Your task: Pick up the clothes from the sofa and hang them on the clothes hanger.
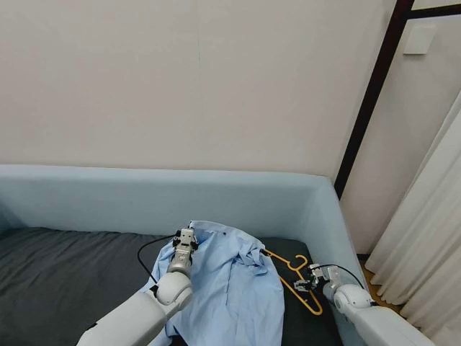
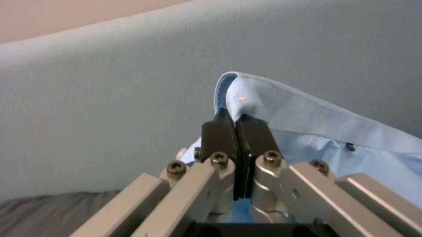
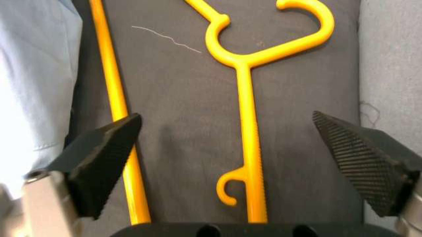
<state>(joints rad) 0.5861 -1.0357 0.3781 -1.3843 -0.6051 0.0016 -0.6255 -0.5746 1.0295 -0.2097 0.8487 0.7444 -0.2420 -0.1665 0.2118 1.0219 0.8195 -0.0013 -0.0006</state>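
A light blue shirt (image 1: 230, 285) lies crumpled on the dark sofa seat (image 1: 65, 281). My left gripper (image 1: 186, 241) is shut on the shirt's collar (image 2: 264, 101), pinched between the black pads (image 2: 221, 138) close to the sofa's pale blue backrest (image 2: 132, 98). An orange plastic hanger (image 1: 297, 281) lies flat on the seat to the shirt's right, partly tucked under the fabric. My right gripper (image 1: 306, 282) hovers open just above the hanger (image 3: 245, 123), its fingers (image 3: 102, 158) spread to either side of the hanger's arm and hook.
The sofa's right armrest (image 1: 320, 216) rises close beside the hanger. A white wall (image 1: 187, 79) stands behind the sofa, with a dark door frame (image 1: 367, 101) and white curtains (image 1: 432, 238) to the right. The seat's left part is bare cushion.
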